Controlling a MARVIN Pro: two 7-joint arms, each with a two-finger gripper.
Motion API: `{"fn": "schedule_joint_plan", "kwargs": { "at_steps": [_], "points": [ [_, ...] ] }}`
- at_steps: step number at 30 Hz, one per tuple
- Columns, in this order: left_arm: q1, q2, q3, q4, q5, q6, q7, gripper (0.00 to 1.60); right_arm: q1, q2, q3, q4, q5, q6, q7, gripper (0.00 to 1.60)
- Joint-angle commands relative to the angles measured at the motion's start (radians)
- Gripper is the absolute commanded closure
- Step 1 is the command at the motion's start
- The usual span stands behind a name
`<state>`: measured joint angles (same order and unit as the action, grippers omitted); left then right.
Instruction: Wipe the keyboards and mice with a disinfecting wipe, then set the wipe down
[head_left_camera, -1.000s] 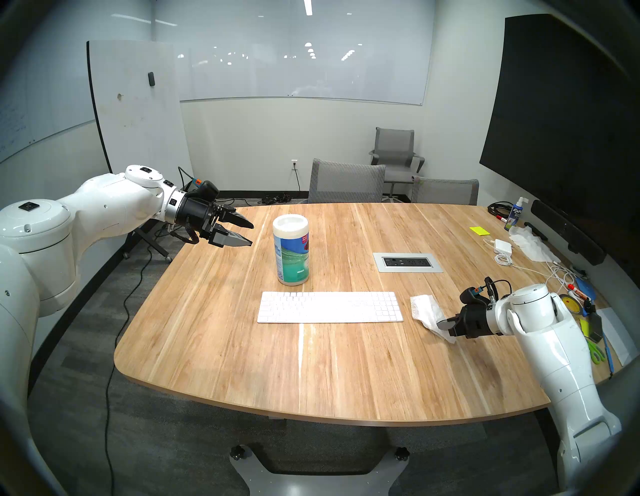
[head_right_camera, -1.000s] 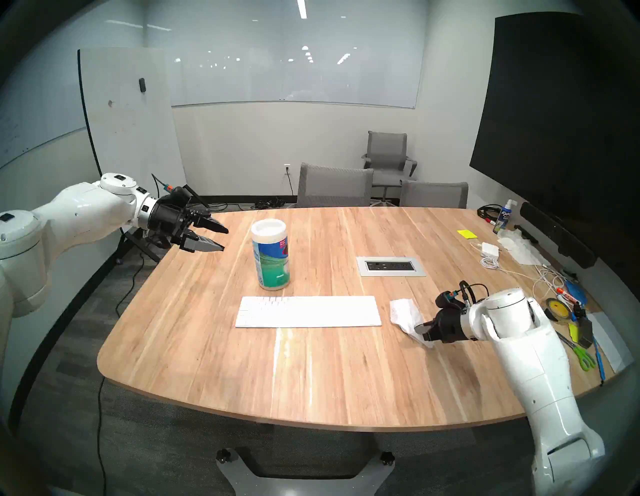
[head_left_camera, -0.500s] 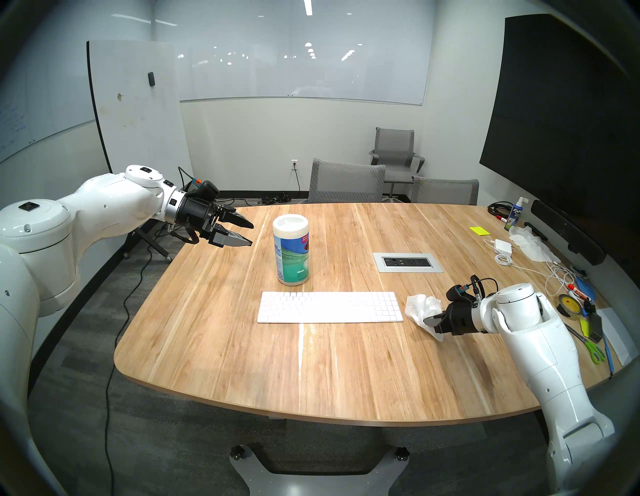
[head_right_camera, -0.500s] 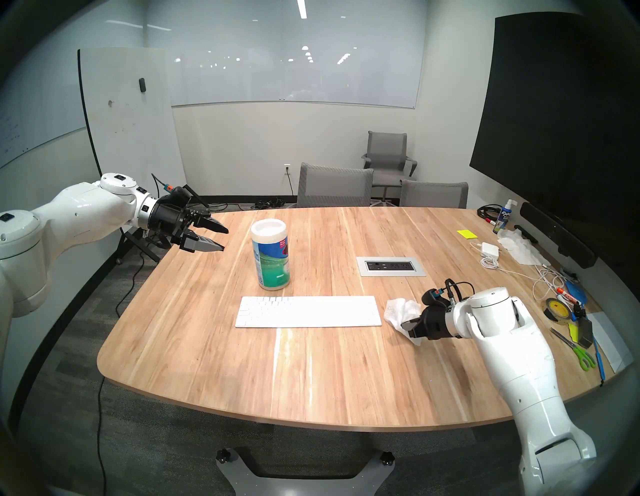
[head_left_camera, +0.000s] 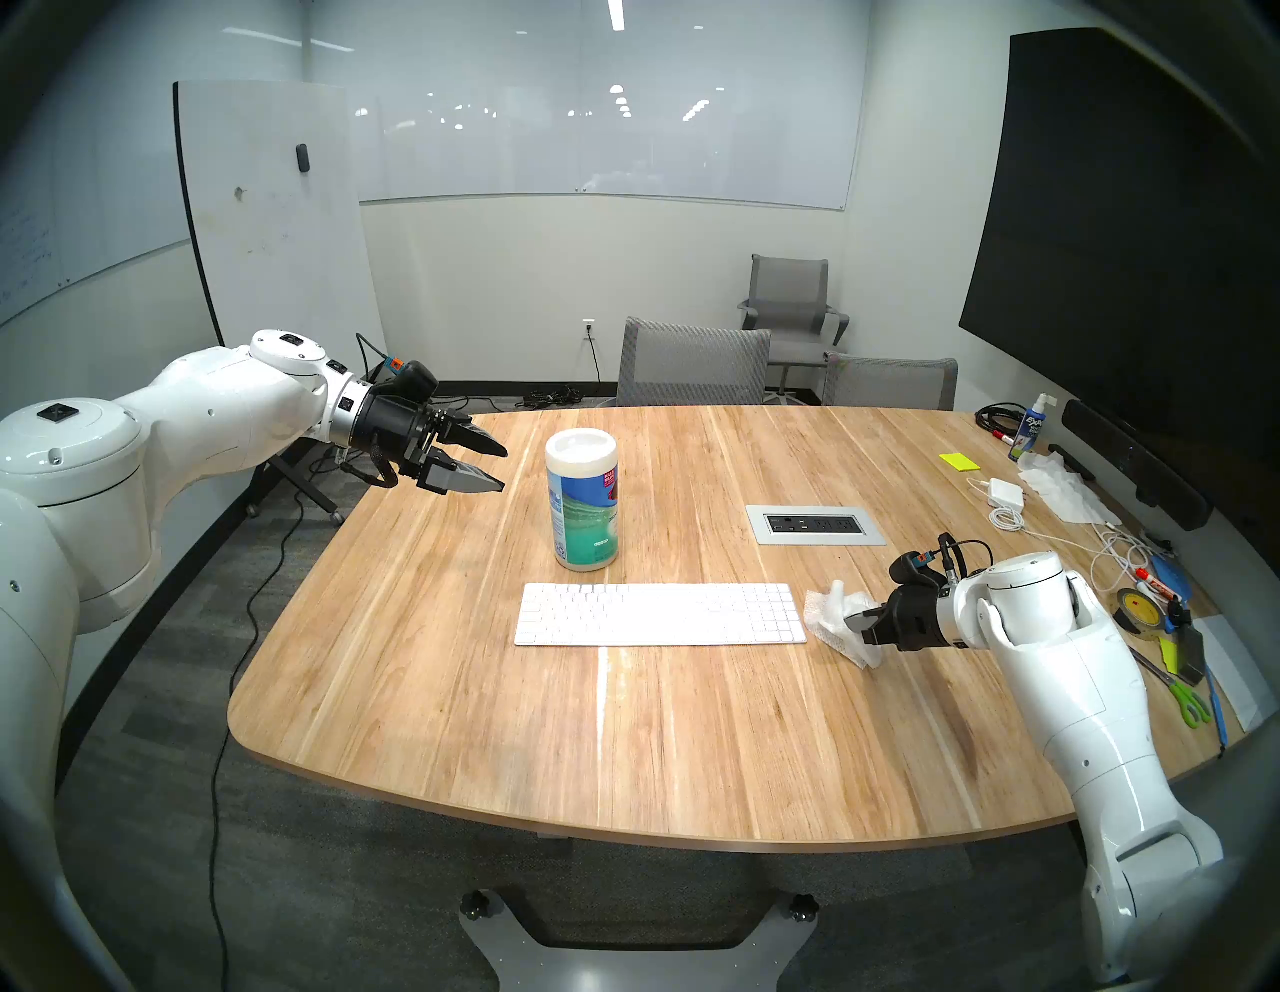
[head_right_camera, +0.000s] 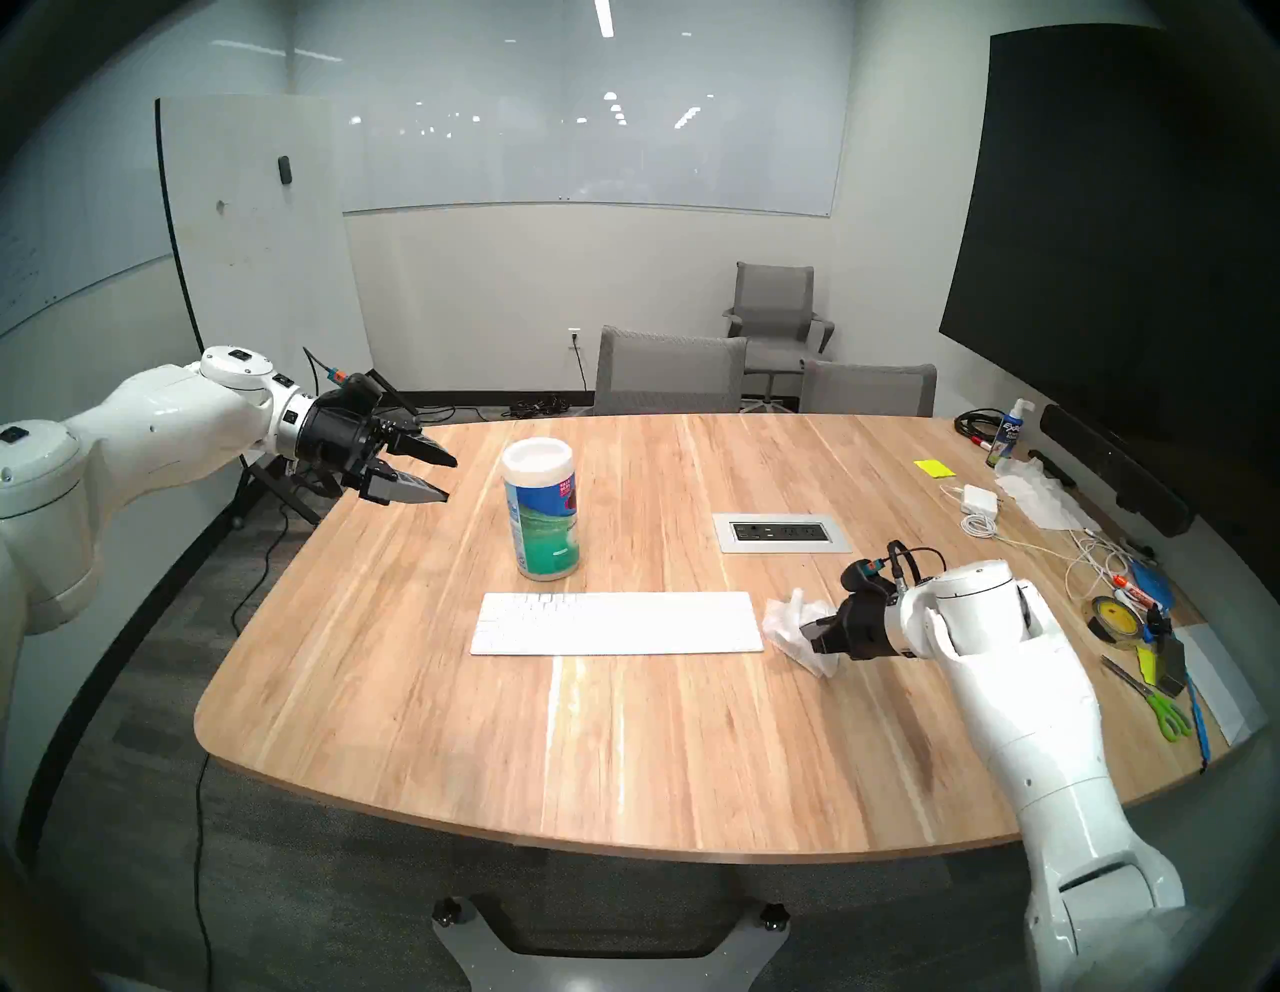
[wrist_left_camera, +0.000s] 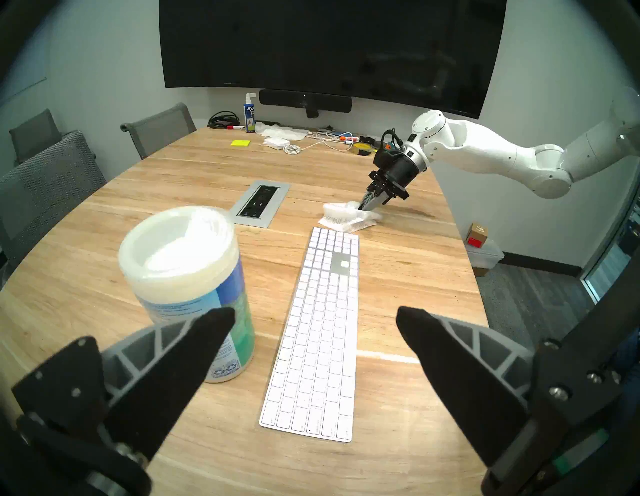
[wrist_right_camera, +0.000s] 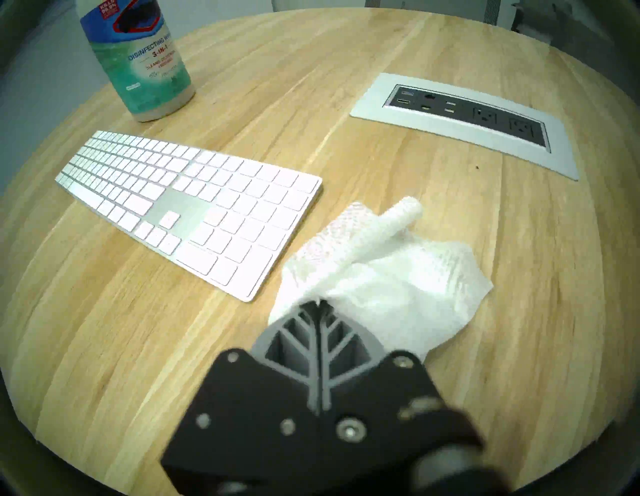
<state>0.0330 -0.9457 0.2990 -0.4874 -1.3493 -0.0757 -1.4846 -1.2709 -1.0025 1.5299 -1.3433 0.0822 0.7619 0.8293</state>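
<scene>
Wipe (wrist_right_camera: 381, 277) is pinched in our right gripper (wrist_right_camera: 318, 304), whose fingers are pressed together on it; it lies crumpled on the table (head_left_camera: 623, 748), just beside the right end of the keyboard (head_left_camera: 658, 613). Our left gripper (head_left_camera: 488, 464) hangs spread apart and empty near the wipes canister (head_left_camera: 582, 499). The mouse we cannot see.

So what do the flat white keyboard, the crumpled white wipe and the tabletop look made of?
Flat white keyboard: matte white plastic keys in a silvery, probably aluminium slab.
Crumpled white wipe: soft nonwoven cloth, judging by its embossed dimples and limp folds.
Tabletop: light wood or wood-look laminate, with streaky grain and a satin sheen.
</scene>
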Motion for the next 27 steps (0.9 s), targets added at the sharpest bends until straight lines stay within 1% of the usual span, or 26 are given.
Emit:
{"fn": "schedule_joint_plan", "kwargs": {
  "at_steps": [1,4,10,17,22,24,27],
  "points": [
    [-0.024,-0.001,-0.006,0.002,-0.008,0.001,0.001,0.0,0.068,-0.005,0.0,0.028,-0.007,-0.015,-0.013,1.6],
    [-0.024,-0.001,-0.006,0.002,-0.008,0.001,0.001,0.0,0.083,-0.008,-0.005,0.053,-0.011,-0.024,-0.02,1.6],
    [-0.024,-0.001,-0.005,0.002,-0.008,0.001,0.001,0.0,0.092,-0.011,-0.007,0.067,-0.015,-0.029,-0.022,1.6],
    [-0.025,-0.001,-0.005,0.002,-0.009,0.001,0.001,0.0,0.109,-0.03,-0.017,0.094,-0.024,-0.041,-0.029,1.6],
    [-0.025,-0.001,-0.004,0.002,-0.009,0.001,0.001,0.0,0.106,-0.047,-0.026,0.093,-0.028,-0.044,-0.037,1.6],
    [-0.025,-0.001,-0.004,0.002,-0.009,0.001,0.001,0.0,0.097,-0.051,-0.028,0.073,-0.027,-0.034,-0.038,1.6],
    [-0.025,-0.001,-0.004,0.002,-0.01,0.001,0.001,0.0,0.099,-0.062,-0.037,0.079,-0.029,-0.037,-0.043,1.6]
  ]
}}
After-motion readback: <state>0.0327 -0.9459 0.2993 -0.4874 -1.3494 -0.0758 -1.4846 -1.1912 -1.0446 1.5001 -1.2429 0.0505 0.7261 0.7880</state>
